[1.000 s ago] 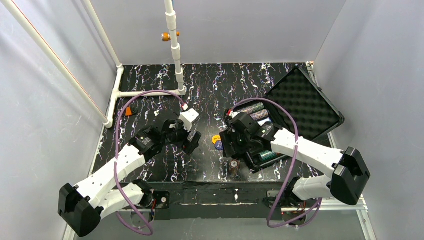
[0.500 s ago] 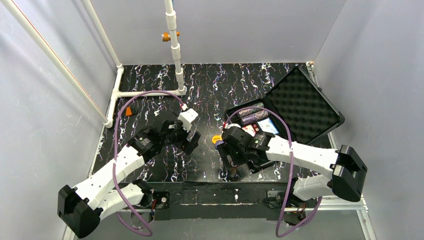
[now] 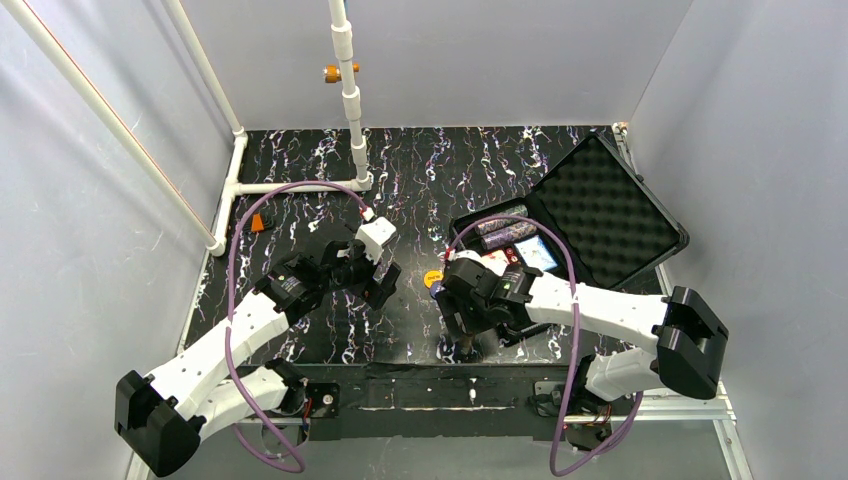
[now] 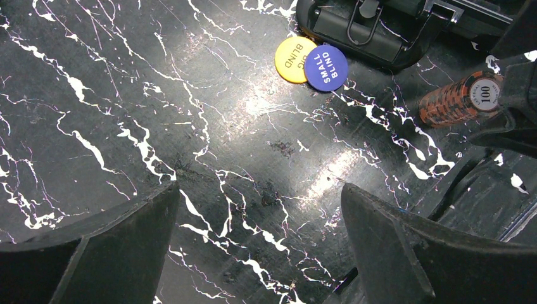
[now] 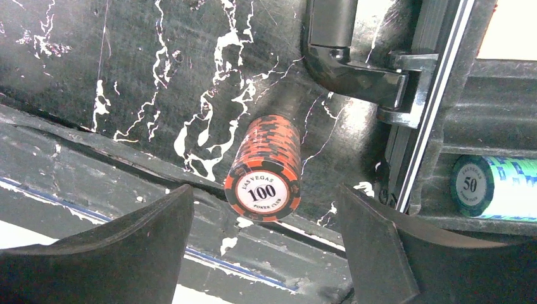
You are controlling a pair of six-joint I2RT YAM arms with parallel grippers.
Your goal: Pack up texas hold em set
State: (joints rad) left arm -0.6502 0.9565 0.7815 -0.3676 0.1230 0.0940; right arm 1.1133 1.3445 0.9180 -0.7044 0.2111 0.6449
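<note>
A stack of orange-and-black "100" chips (image 5: 266,171) stands on the marble table near its front edge, also in the top view (image 3: 467,347). My right gripper (image 5: 265,191) is open, hovering over the stack with a finger on either side and apart from it; in the top view it (image 3: 463,325) sits at the case's near-left corner. The black case (image 3: 610,210) lies open with chip rolls (image 3: 503,230), a blue deck (image 3: 541,252) and green "50" chips (image 5: 491,187) inside. Yellow (image 4: 292,58) and blue (image 4: 326,67) buttons lie left of the case. My left gripper (image 4: 259,193) is open and empty over bare table.
A white pipe frame (image 3: 300,186) lies at the back left with an upright post (image 3: 350,100). A small orange object (image 3: 262,222) sits by the left wall. The case's latch and handle (image 5: 354,57) are just beyond the chip stack. The table's front ledge (image 5: 95,158) runs beside the stack.
My right arm has swung from over the case's tray to the near left and now hangs over the orange chip stack. The left arm has hardly moved.
</note>
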